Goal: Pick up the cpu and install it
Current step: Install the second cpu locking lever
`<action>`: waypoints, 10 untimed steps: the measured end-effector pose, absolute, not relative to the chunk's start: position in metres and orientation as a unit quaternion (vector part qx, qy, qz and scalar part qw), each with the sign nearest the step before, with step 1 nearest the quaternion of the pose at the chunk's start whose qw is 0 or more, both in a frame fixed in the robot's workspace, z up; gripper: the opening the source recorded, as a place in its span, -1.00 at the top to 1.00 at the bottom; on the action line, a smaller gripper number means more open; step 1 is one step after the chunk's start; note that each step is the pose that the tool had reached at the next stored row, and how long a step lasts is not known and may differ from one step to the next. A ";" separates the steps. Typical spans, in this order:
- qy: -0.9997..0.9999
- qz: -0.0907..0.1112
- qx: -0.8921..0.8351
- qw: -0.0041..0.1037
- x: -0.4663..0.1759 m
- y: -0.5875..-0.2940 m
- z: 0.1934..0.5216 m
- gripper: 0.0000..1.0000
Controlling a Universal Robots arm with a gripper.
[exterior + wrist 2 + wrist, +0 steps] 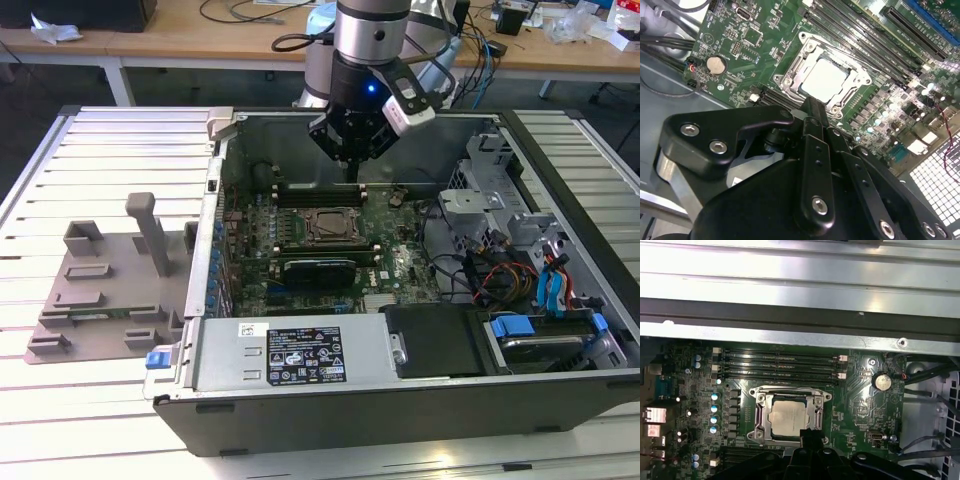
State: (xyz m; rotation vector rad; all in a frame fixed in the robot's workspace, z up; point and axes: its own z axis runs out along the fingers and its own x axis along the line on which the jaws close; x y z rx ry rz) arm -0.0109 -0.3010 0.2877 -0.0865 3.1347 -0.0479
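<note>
Black fingers point(358, 172) clenched together w/ nothing between them, hovering inside the open black desktop PC case point(560, 395). Small flat square silvery-white cpu point(826, 77) sits in the metal-framed socket point(760, 410) on the green mobo point(860, 405), just beyond the fingertips point(809, 436) in both wrist views, no contact visible. Grey plastic tray point(100, 300) on the slatted table point(110, 160), well apart from the fingers.
</note>
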 end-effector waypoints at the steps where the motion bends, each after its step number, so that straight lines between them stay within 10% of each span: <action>1: 1.000 -0.015 -0.028 0.003 -0.011 -0.303 0.288 0.79; 10: 1.000 -0.015 -0.028 0.003 -0.011 -0.311 0.287 0.79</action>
